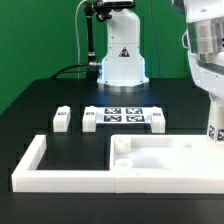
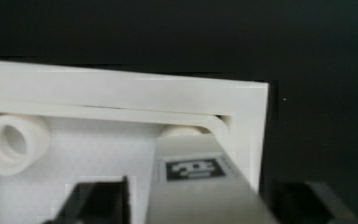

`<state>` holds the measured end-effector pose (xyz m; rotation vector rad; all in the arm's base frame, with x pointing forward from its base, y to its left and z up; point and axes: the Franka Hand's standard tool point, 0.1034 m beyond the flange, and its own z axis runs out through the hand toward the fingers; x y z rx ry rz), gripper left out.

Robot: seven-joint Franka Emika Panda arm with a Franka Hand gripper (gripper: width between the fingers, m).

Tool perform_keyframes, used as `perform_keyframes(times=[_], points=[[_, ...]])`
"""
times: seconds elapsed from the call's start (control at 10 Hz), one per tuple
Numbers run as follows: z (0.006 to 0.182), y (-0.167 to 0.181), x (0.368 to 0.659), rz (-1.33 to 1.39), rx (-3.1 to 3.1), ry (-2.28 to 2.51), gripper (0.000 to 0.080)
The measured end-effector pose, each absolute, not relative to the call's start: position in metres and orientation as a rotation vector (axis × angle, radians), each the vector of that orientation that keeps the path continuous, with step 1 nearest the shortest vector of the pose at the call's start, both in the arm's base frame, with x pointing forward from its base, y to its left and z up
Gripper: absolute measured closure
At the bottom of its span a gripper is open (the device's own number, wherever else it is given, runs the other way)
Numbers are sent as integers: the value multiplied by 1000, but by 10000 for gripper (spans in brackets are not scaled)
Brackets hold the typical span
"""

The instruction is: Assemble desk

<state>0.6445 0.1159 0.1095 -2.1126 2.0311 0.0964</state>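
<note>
The white tabletop panel (image 1: pixel 170 160) lies flat at the front right, set in the corner of the border rail. In the wrist view its rim (image 2: pixel 123 85) and one round corner hole (image 2: pixel 9 142) show. My gripper (image 1: pixel 214 118) hangs at the exterior view's right edge over the panel's far right corner. In the wrist view the gripper (image 2: pixel 208 205) is opening around a white leg (image 2: pixel 197 165) with a tag marker. The leg's far end reaches the panel's corner; whether it sits in a hole is hidden. Three loose legs (image 1: pixel 62 119), (image 1: pixel 89 119), (image 1: pixel 156 120) lie mid-table.
The marker board (image 1: pixel 122 117) lies between the loose legs. The long white border rail (image 1: pixel 40 165) runs along the front and left of the panel. The robot's base (image 1: pixel 122 60) stands at the back, with a green wall behind it.
</note>
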Motion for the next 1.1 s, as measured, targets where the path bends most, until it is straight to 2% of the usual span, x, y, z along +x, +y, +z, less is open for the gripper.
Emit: perform_keyframes(times=[0.1, 0.2, 0.3, 0.4, 0.9, 1.1], points=[[109, 116, 644, 85, -2185, 1952, 259], [109, 114, 644, 70, -2283, 1846, 259], [109, 112, 642, 44, -2467, 1605, 166], [108, 110, 641, 14, -2628, 1343, 166], [107, 109, 641, -35, -2834, 850, 151], [113, 110, 646, -128, -3034, 305, 151]])
